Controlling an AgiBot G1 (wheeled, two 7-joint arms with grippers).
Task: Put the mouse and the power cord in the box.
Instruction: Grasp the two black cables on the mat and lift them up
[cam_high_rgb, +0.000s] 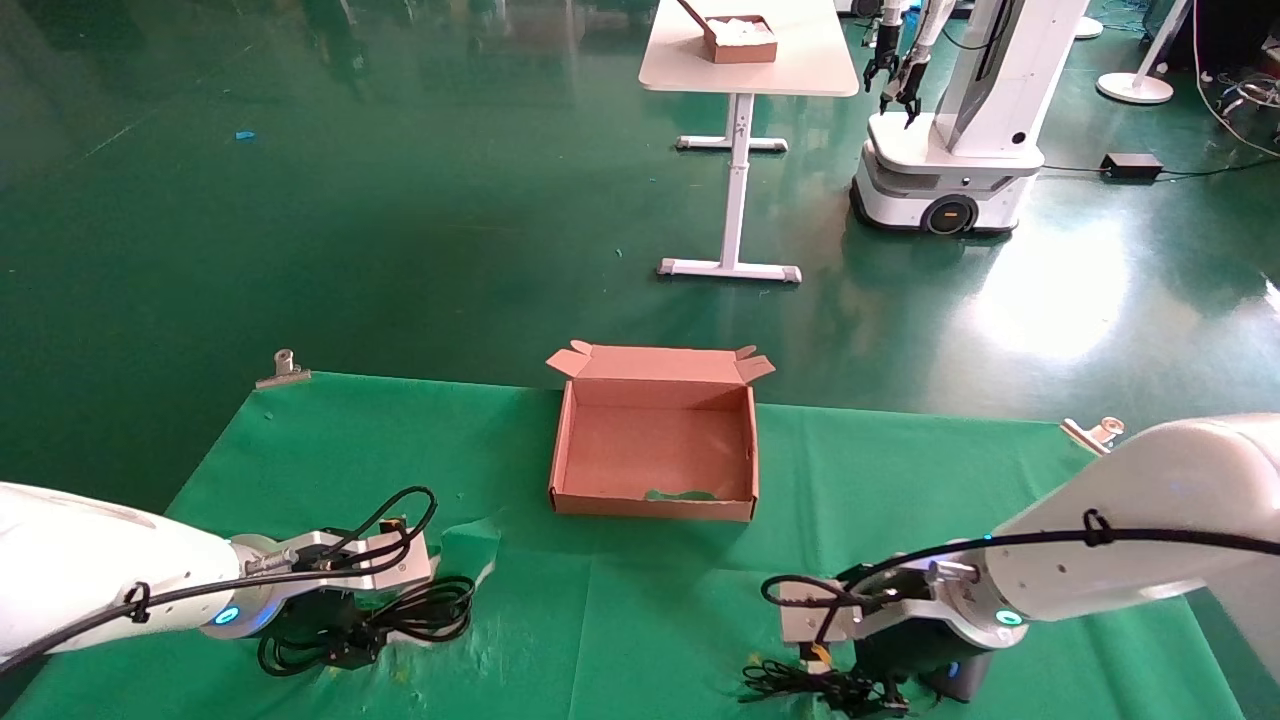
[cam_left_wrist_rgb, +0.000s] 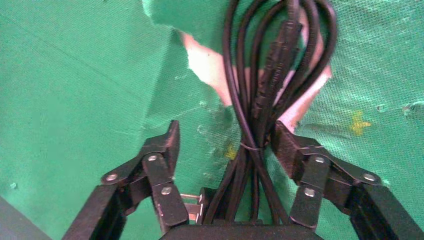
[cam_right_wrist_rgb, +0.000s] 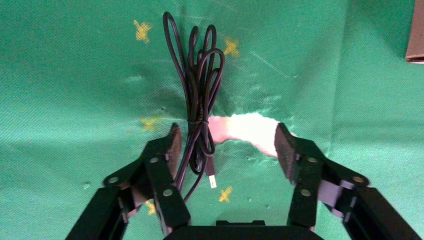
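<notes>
Cord lies bundled between the wide left pincer; wrist views show torn cloth. Right pincer, wide, straddles the mouse wire. Box sits mid-surface, green floor beyond.

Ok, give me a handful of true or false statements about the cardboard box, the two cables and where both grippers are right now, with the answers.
1. The shallow brown cardboard box already holds a cable. False: nothing lies in it.
2. The left gripper has its jaws open around the thick glossy black power cord. True.
3. The right gripper is shut on the thin black mouse wire. False: its jaws are open, with the bundled wire lying near one jaw.
4. The green table cloth is torn under both cables. True.
5. The box lies between the two arms, farther from the robot than both grippers. True.
</notes>
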